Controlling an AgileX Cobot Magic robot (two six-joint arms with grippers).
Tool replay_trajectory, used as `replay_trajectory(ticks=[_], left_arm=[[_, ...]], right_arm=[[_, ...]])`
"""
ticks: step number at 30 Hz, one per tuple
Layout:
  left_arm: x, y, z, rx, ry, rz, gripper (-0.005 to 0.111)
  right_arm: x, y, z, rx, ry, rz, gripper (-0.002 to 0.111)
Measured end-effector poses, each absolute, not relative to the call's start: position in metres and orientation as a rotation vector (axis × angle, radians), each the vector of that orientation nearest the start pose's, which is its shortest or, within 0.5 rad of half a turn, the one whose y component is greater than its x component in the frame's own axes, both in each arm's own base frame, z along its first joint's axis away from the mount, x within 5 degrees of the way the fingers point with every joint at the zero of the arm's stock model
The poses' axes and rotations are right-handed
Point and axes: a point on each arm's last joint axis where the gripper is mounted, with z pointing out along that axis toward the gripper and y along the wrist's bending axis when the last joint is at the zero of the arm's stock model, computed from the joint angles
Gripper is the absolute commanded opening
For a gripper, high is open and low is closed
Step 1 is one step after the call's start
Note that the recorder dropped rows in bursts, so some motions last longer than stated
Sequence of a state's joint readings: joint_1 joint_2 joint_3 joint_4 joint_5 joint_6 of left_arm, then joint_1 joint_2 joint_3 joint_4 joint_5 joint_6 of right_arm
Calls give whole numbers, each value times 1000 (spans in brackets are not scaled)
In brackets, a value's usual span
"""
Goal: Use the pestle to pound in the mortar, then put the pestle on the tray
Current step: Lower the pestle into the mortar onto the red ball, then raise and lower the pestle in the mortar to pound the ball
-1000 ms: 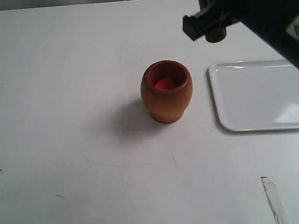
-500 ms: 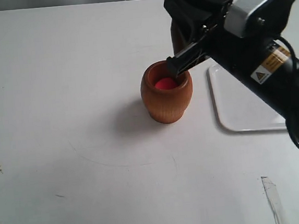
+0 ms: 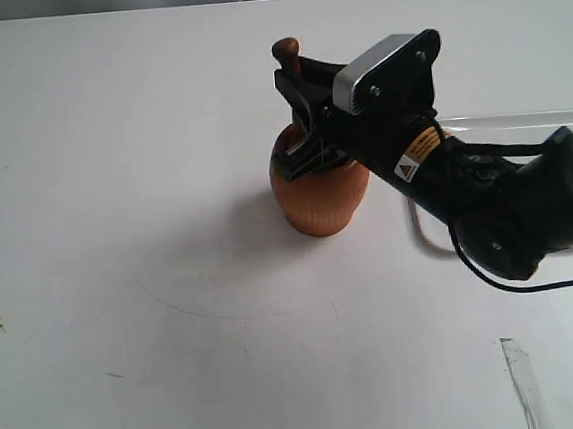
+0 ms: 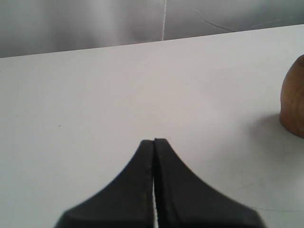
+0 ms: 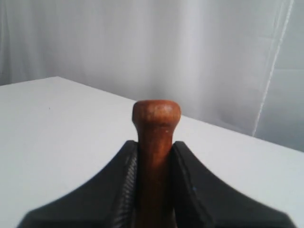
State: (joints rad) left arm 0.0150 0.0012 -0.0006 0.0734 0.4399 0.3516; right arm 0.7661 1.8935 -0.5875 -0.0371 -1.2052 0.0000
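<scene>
Pestle (image 3: 286, 50): upright, long axis vertical, neck pinched by right gripper (image 5: 155, 148), lower end hidden at mortar (image 3: 316, 202) mouth. Tray (image 3: 420, 231): beside mortar, right arm's side. Left gripper (image 4: 154, 141): pressed together, empty.

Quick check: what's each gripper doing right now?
Left gripper: closed, holding nothing.
Right gripper: closed on the pestle, at the mortar.

The mortar (image 3: 316, 207) sits mid-table (image 3: 118, 239), the pestle (image 3: 288, 54) upright over its mouth, the tray (image 3: 500, 126) just right.
</scene>
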Motion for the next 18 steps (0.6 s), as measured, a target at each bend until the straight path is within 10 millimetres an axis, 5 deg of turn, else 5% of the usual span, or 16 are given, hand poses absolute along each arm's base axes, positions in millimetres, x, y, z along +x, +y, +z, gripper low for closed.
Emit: replay_trajectory(ticks=[4, 10, 18], left_arm=[[51, 4, 174, 367, 1901, 320, 0], [51, 4, 174, 367, 1901, 320, 0], [51, 4, 174, 367, 1901, 320, 0]], right_arm=[[236, 232, 135, -642, 1501, 620, 0], [237, 232, 141, -639, 1492, 611, 0], [223, 219, 231, -545, 1236, 650, 0]])
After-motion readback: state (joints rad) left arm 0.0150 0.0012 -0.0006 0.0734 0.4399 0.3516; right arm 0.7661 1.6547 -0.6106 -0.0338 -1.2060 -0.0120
